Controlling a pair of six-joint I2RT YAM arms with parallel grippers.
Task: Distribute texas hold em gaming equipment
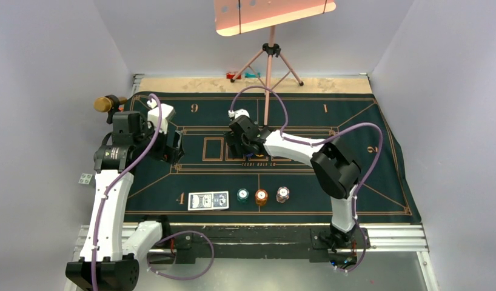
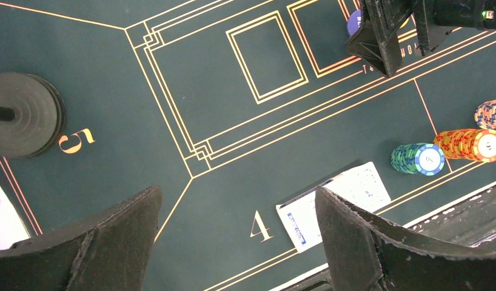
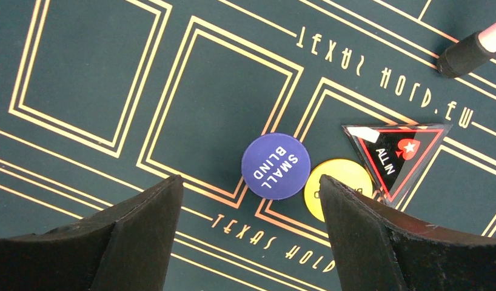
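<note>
Three chip stacks (image 1: 261,197), card deck (image 1: 208,200): near edge, seemingly staged for dealing. Centre of mat (image 1: 367,176): blue disc (image 3: 276,165), yellow disc (image 3: 338,182), black marker (image 3: 396,154). Spread and empty, right gripper (image 3: 250,185) hovers above blue disc, likely to take it; left gripper (image 2: 238,193) released, empty.

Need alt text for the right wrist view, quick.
The open right gripper hovers over a blue SMALL BLIND disc on the green felt mat; a yellow disc and a red-edged ALL IN triangle lie beside it.
</note>
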